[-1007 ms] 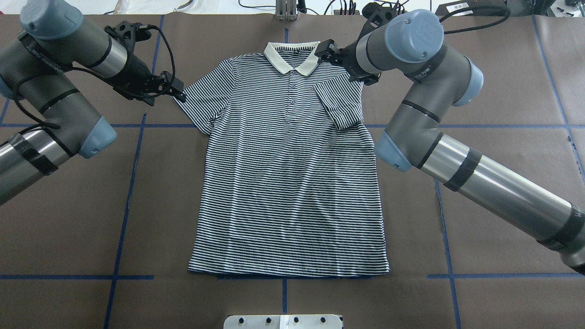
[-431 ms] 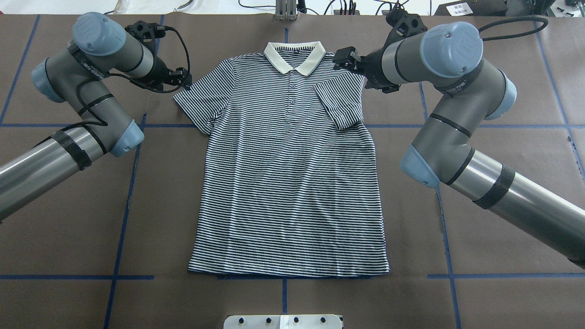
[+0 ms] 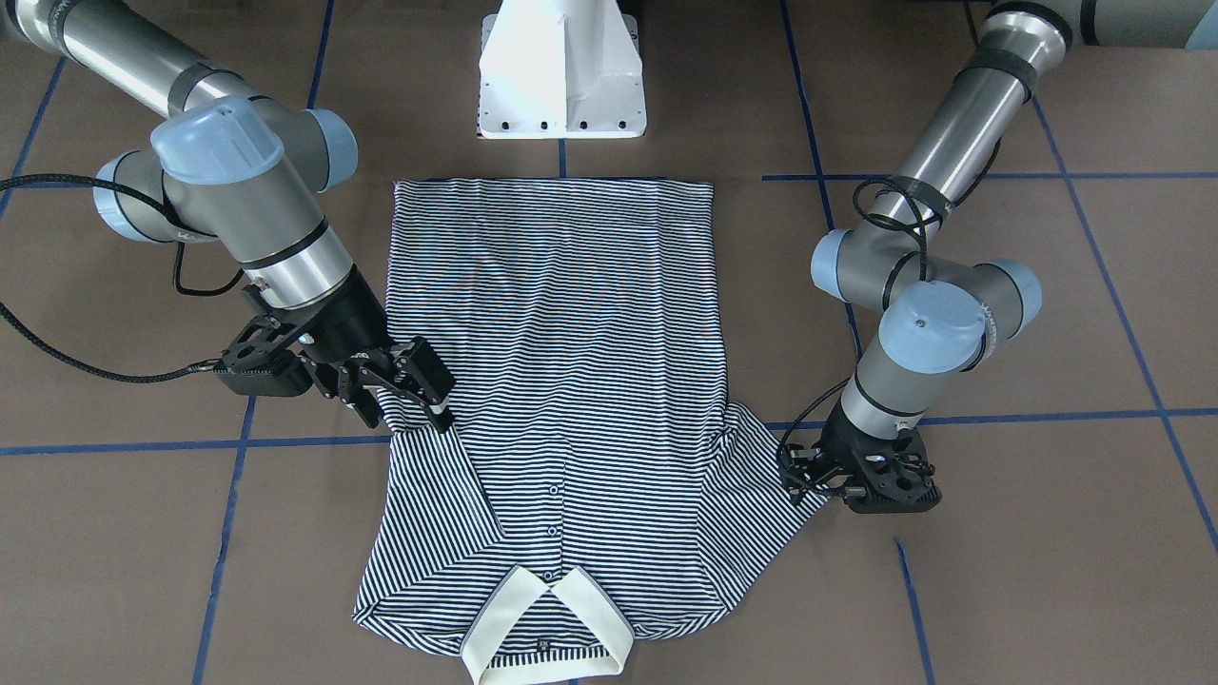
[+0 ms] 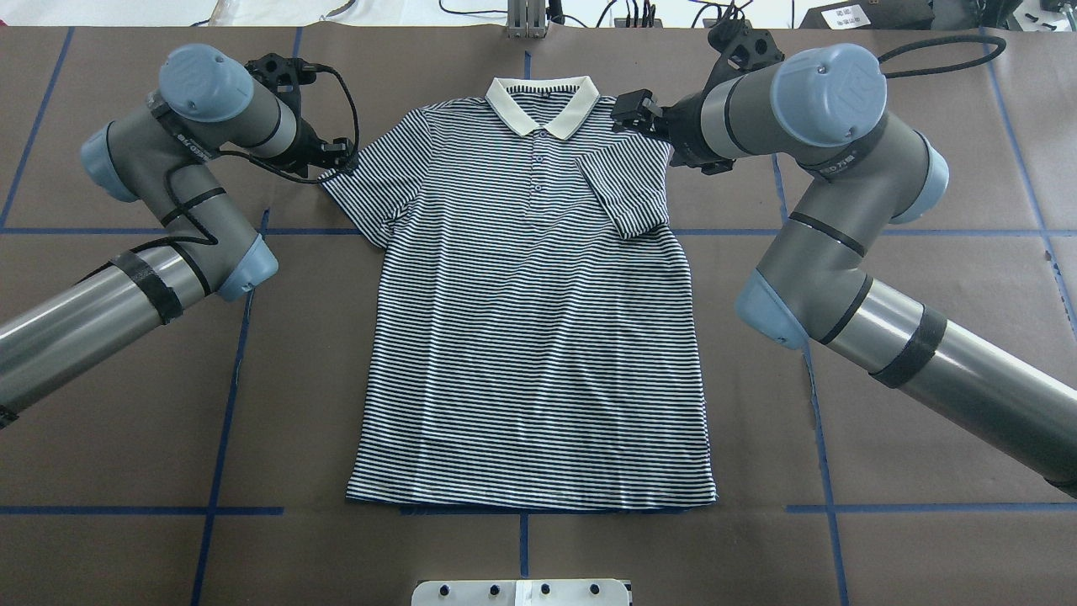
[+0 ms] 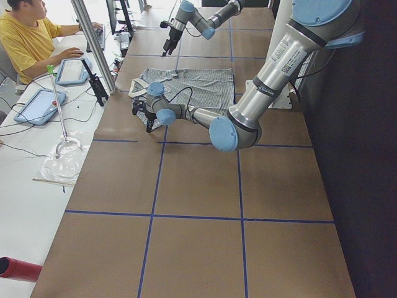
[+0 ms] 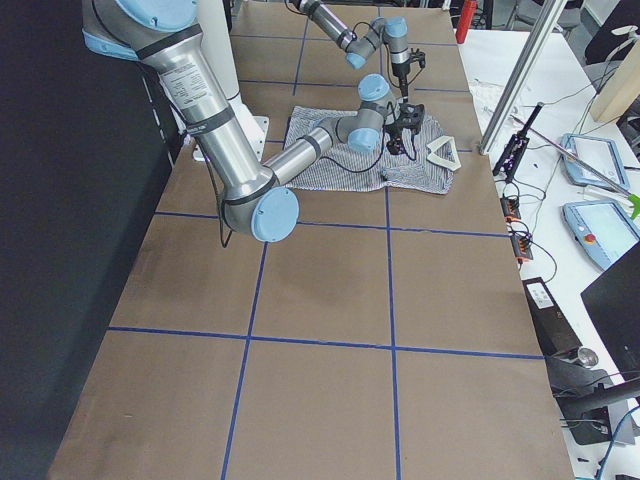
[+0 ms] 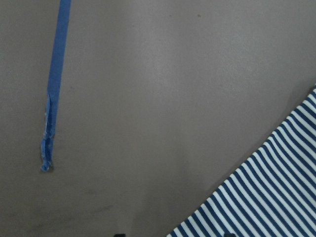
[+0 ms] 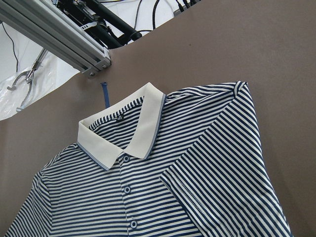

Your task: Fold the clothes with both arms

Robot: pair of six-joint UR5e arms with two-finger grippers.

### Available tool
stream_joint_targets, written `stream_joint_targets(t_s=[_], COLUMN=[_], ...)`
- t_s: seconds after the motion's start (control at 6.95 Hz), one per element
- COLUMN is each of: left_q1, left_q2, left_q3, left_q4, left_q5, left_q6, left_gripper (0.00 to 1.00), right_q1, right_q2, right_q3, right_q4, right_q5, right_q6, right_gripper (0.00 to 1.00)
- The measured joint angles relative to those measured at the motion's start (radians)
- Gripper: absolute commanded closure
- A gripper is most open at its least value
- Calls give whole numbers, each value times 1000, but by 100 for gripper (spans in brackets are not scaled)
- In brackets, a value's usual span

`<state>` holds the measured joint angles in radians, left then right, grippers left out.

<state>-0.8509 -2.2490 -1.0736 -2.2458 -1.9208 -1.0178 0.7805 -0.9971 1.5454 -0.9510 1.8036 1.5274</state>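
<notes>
The striped polo shirt (image 4: 530, 337) lies flat and face up, its cream collar (image 4: 543, 105) at the far side. One sleeve (image 4: 627, 194) is folded in over the chest; the other (image 4: 370, 189) is spread out. My left gripper (image 4: 343, 156) is low at the spread sleeve's outer edge, also in the front view (image 3: 792, 476). Its wrist view shows the sleeve corner (image 7: 276, 197) and two fingertips apart, so it is open. My right gripper (image 4: 627, 109) hovers open above the shoulder by the folded sleeve, also in the front view (image 3: 423, 390). It holds nothing.
The brown table cover carries a grid of blue tape lines (image 4: 244, 337). The white pedestal base (image 3: 561, 71) stands at the shirt's hem side. An aluminium frame post (image 8: 59, 34) and cables line the far edge. An operator (image 5: 28, 37) sits at a side desk.
My left arm swung in and its gripper moved to the spread sleeve's edge. My right gripper drew back from the collar toward the shoulder. The shirt has not moved.
</notes>
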Motion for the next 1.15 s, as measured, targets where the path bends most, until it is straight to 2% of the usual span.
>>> stream_joint_targets(t_s=[0.43, 0.72, 0.86, 1.15], left_q1=[2, 3, 12, 45], left_q2=[-18, -75, -106, -212], left_q3=[-26, -64, -54, 63], left_q4=[9, 25, 27, 21], left_q5=[-5, -15, -12, 41], left_q6=[-1, -74, -113, -167], left_gripper=[100, 100, 100, 100], right_q1=[-2, -2, -2, -2], right_q2=[1, 3, 3, 4], right_q3=[-1, -1, -1, -2], right_q4=[0, 0, 0, -1], right_q5=[0, 0, 0, -1], right_q6=[0, -1, -1, -2], right_gripper=[0, 0, 0, 0])
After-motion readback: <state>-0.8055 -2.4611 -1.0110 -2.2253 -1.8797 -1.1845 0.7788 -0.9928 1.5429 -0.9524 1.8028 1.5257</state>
